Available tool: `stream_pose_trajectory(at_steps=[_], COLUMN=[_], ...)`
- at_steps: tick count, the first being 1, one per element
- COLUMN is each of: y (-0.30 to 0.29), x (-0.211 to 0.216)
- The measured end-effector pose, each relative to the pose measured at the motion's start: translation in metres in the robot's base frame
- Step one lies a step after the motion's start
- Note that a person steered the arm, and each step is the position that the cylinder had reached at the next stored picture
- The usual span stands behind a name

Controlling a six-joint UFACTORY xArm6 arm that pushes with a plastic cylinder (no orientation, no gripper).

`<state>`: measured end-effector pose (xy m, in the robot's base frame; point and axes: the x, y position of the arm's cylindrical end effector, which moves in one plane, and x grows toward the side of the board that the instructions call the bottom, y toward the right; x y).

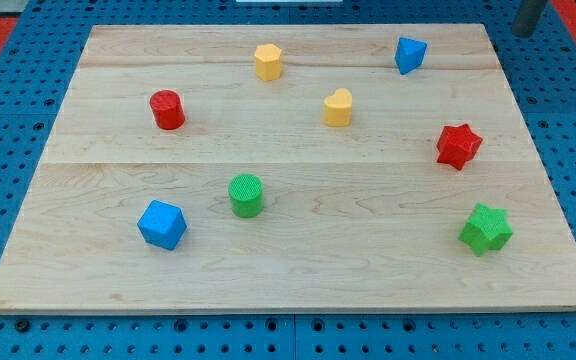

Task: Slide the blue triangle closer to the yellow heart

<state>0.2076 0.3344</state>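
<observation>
The blue triangle lies near the view's top right of the wooden board. The yellow heart lies below and to the left of it, with a clear gap between them. My tip shows at the view's top right corner, just beyond the board's top right edge. It is to the right of the blue triangle and slightly above it, well apart, touching no block.
A yellow hexagon sits top centre-left and a red cylinder at the left. A red star is at the right, a green star at the lower right. A green cylinder and a blue cube are at the lower left.
</observation>
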Motion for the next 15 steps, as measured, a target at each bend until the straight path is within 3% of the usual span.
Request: stream_pose_trajectory(at_steps=[5, 6, 8, 11, 13, 15], y=[-0.016, -0.039, -0.133, -0.153, -0.205, -0.163], x=[0.001, 0.034, -0.016, 0.02, 0.042, 0.037])
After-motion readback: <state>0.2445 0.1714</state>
